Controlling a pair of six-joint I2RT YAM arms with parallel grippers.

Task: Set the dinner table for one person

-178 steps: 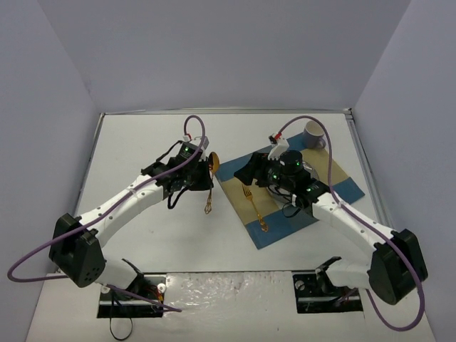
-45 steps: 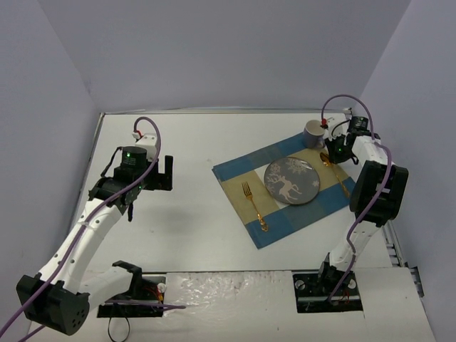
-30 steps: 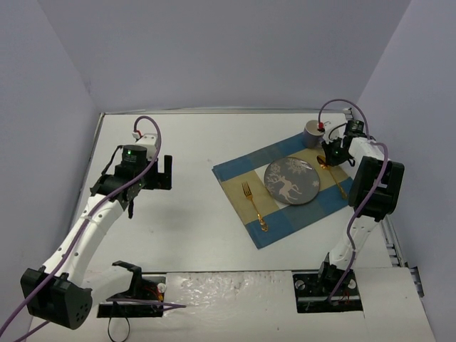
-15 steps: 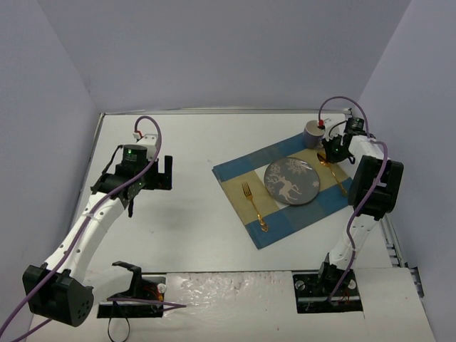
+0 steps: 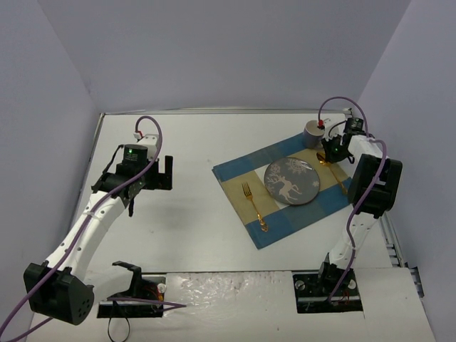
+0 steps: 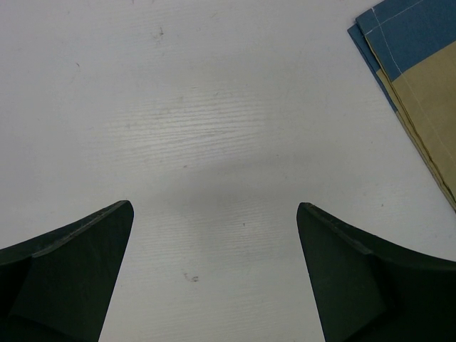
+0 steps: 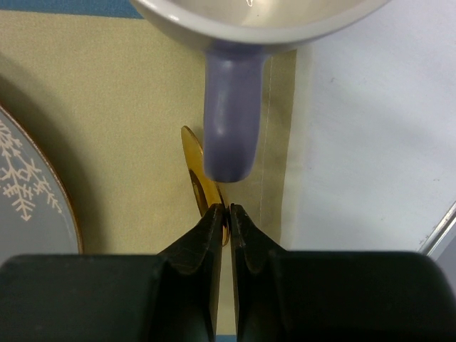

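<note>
Pale lilac walls box in the dinner table [image 5: 214, 135], a wide white top with a thin metal rim that carries everything else. A blue-and-beige placemat [image 5: 239, 174] lies skewed toward the table's 3 o'clock side, presumably to mark the single diner's spot. A grey plate [image 5: 291, 181] with a white reindeer sits at its centre. A gold fork [image 5: 254, 205] lies at the plate's 9 o'clock and a gold spoon [image 5: 340, 184] at its 3 o'clock, the usual flanking order for a place setting. A mug [image 5: 313, 132] stands at the plate's 1 o'clock on the mat's far corner, where a drink normally goes.

The right gripper [image 7: 228, 214] hangs low between mug and spoon, its jaws pinched together with the spoon caught between them. From the wrist view its tips lie over the edge of the spoon's bowl, and the mug's handle [image 7: 229, 121] points at them from 12 o'clock. This looks like the end of a carry, the spoon being set down.

The left gripper [image 6: 214, 214] hovers over bare table toward 9 o'clock, jaws spread wide and empty, probably parked out of the way. The setting looks essentially complete.
</note>
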